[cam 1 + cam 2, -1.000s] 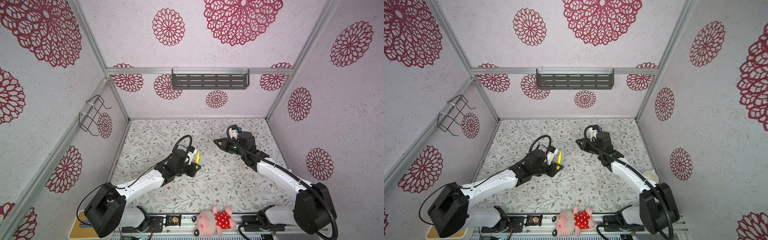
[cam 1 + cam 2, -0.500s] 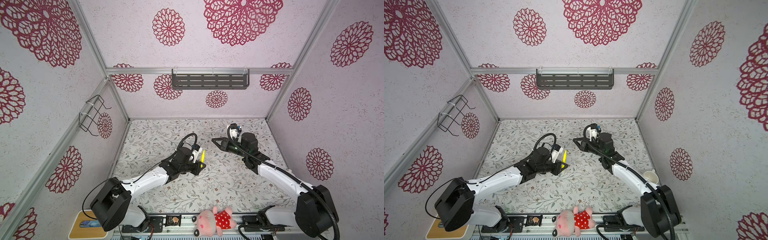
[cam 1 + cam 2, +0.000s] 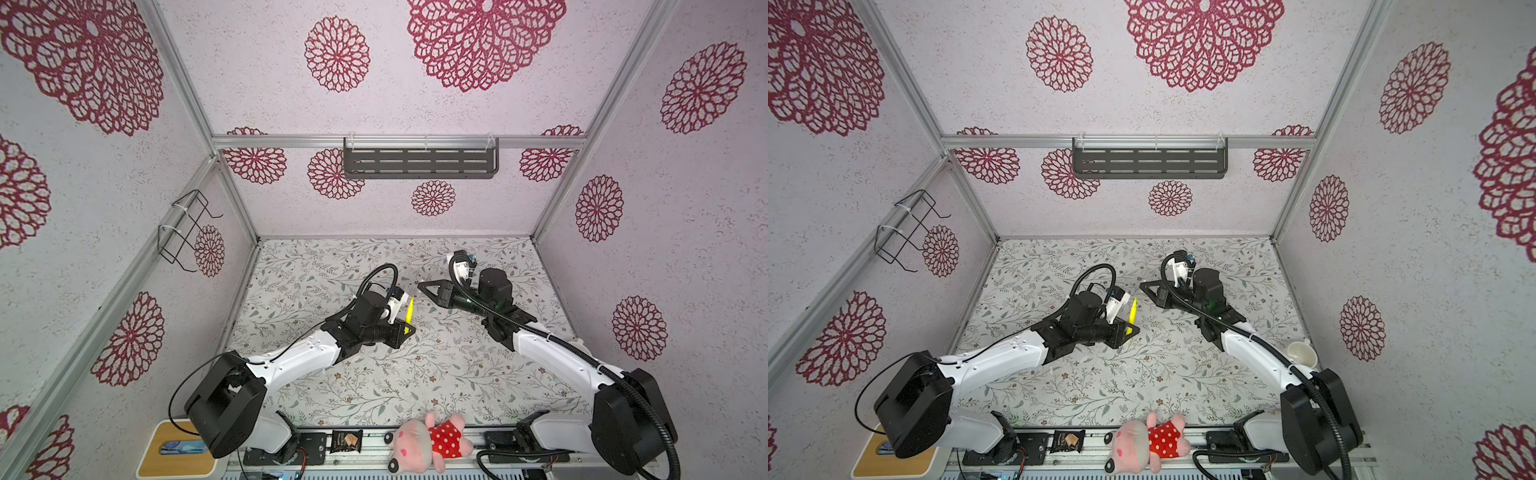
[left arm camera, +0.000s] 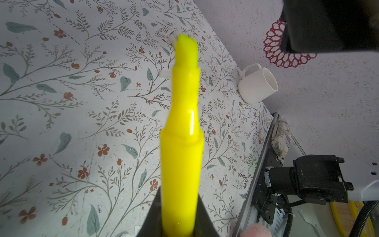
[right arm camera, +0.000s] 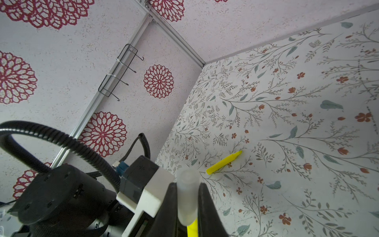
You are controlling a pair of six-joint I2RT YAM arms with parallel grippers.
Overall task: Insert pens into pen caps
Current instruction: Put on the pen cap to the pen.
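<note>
Your left end effector (image 4: pixel 179 209) pinches the yellow highlighter (image 4: pixel 181 153) tip-outward; your right end effector (image 5: pixel 187 185) pinches a translucent cap (image 5: pixel 187 199), likely so they meet mid-air.

Smooth, glossy yellow plastic pen (image 4: pixel 181 156); frosted, see-thru plastic cap (image 5: pixel 187 195); smooth, shiny white mug (image 4: pixel 256 86); rough, matt, grainy walls (image 3: pixel 478 216).

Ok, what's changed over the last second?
The left claw, shut on the yellow pen, moved toward the right claw. The right claw, shut on the pen cap, edged in to meet it, so the gap between them narrowed. Nothing was taken or let go. Both grips and the plush toy stayed as they were.
</note>
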